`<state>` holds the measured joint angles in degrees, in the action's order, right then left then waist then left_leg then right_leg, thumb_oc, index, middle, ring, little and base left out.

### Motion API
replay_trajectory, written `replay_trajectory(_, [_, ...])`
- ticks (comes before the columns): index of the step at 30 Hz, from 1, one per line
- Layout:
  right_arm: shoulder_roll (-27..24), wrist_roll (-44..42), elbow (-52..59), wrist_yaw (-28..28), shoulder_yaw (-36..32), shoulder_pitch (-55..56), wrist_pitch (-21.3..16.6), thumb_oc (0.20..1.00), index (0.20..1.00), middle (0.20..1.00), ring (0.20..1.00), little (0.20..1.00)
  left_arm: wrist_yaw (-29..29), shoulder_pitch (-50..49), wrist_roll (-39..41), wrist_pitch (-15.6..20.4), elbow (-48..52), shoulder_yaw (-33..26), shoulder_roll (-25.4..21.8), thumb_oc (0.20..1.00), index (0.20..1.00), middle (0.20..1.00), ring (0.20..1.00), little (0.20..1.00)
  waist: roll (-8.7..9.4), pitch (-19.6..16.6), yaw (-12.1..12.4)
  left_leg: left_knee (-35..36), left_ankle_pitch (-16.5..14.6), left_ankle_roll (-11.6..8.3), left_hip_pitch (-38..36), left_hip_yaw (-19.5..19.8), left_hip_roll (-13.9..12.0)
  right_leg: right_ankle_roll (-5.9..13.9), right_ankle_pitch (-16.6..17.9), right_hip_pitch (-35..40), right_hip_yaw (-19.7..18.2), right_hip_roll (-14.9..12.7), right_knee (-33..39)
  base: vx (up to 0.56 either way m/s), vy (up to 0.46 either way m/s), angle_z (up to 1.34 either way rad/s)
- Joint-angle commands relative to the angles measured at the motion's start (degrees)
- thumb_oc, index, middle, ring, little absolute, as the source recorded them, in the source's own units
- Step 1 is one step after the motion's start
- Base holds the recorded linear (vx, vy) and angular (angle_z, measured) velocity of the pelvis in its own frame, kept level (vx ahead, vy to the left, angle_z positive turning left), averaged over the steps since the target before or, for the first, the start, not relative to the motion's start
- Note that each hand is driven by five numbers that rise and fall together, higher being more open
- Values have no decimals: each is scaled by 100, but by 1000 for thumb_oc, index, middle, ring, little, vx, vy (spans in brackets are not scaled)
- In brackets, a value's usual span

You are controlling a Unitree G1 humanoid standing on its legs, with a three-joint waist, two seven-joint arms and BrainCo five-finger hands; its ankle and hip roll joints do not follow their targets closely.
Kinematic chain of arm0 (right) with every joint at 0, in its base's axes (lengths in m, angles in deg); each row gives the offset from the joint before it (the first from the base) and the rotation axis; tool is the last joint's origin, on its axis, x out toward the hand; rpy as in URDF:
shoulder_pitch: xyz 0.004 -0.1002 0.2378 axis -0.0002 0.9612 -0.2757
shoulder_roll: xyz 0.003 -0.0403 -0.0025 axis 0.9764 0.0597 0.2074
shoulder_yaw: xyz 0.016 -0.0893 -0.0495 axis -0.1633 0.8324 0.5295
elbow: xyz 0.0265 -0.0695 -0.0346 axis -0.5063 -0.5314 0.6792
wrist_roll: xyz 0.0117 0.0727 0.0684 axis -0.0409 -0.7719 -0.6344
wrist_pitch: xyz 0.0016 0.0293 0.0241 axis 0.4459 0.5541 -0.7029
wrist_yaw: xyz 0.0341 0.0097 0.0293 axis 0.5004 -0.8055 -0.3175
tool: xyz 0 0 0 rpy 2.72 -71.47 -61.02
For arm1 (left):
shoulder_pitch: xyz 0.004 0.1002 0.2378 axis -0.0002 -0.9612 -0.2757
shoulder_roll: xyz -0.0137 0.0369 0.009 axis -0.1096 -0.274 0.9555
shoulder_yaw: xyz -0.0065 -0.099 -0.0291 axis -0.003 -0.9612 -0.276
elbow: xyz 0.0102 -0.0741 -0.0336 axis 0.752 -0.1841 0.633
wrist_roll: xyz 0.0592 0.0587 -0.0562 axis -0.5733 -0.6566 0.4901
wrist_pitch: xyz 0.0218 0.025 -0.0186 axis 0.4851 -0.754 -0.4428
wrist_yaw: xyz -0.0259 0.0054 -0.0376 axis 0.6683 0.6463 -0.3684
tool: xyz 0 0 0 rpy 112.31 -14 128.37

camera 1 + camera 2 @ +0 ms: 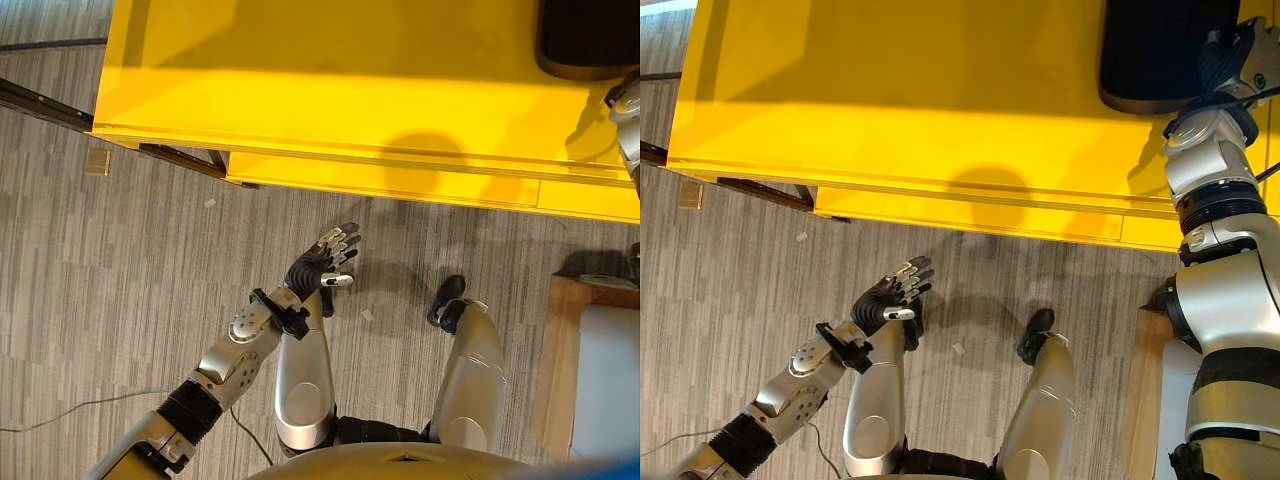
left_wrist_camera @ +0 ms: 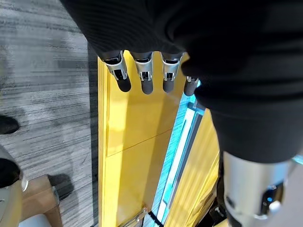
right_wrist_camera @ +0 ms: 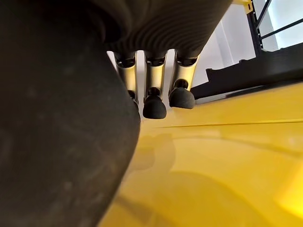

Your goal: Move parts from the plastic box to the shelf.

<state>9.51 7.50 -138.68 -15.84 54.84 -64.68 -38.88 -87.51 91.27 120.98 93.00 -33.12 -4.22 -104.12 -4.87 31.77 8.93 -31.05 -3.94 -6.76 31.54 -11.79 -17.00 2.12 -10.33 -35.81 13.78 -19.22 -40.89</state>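
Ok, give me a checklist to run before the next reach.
1. Left hand free: ok, fingers straight, nothing held, over the floor.
2. Right hand near the dark box: ok, at its edge.
3. Right fingers open: not ok, nearly closed above the yellow surface.
4. Part in either hand: not ok, none seen.
5. Parts left in the box: cannot tell.

A box (image 1: pixel 1160 50) sits on the table (image 1: pixel 920 120) (far right end), floor (image 1: pixel 740 300) before it.
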Motion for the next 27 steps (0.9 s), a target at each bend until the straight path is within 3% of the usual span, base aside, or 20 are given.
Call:
replay_trajectory(1, [-392,261,123,240,197,-512,-176,1000,1000,1000,1000,1000,-128,-162,21,132,592,14,-165,1000,1000,1000,1000,1000,-66,-197,141,20,-71,208,-33,126,74,-101,-525,25,271,286,-720,0,0,0])
replay_trajectory(13, [-405,617,75,1053,144,-381,-56,1000,1000,1000,1000,1000,-309,-257,245,27,608,97,-137,1000,1000,1000,1000,1000,-117,-197,135,138,-58,227,-82,101,145,-53,-441,84,251,325,-544,-6,5,0])
replay_trajectory(18, [-326,354,236,1718,-197,-261,-490,1000,1000,1000,1000,1000,-380,-299,129,-9,656,173,-64,1000,1000,1000,1000,1000,-122,-197,112,226,-82,237,-206,76,178,-21,-402,202,226,347,-403,0,0,0])
replay_trajectory(22, [-161,-84,888,2175,-746,-51,-1261,1000,1000,1000,1000,1000,-343,-345,174,-16,682,201,13,1000,1000,1000,1000,1000,-114,-197,42,403,-100,238,-475,27,266,19,-338,431,165,420,-152,-20,55,-4])
replay_trajectory(24, [-113,-244,1570,2213,-1113,188,-1597,1000,1000,1000,1000,1000,-524,-381,692,-47,715,143,118,1000,1000,1000,1000,1000,-97,-197,-40,663,82,282,-618,-67,302,-25,-126,534,180,499,143,-106,104,-8])
replay_trajectory(26, [-85,-220,1893,2182,-1296,361,-1694,1000,1000,1000,1000,1000,-480,-401,686,31,743,97,147,1000,1000,1000,1000,1000,-86,-197,-78,741,101,276,-703,-83,321,-7,-86,603,161,523,239,-56,74,-3])
replay_trajectory(27, [10,-399,2742,1971,-1706,949,-1760,1000,1000,1000,1000,1000,-348,-502,589,87,792,-11,274,1000,1000,1000,1000,1000,-40,-197,-162,953,141,275,-978,-144,366,32,-11,833,138,564,487,-4,69,-5])
